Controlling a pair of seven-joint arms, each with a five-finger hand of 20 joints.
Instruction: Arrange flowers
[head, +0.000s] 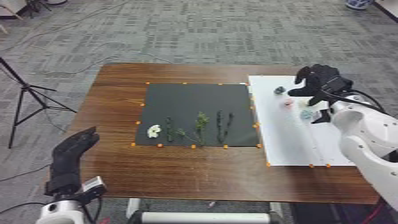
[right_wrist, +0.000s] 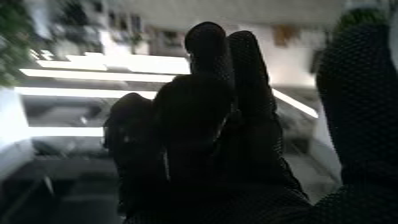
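White flower (head: 154, 130), green stems (head: 201, 123) lie on dark mat (head: 191, 100)

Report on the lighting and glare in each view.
Head view: fairly even light, the white board the brightest surface, the dark mat showing no strong glare. Right wrist view: bright streaks glare behind the right hand, leaving its black glove almost a silhouette.

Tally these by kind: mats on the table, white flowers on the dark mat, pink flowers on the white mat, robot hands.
Mats: 2, one dark and one white
White flowers: 1
Pink flowers: 1 in sight
Robot hands: 2, left hand and right hand
Total: 6
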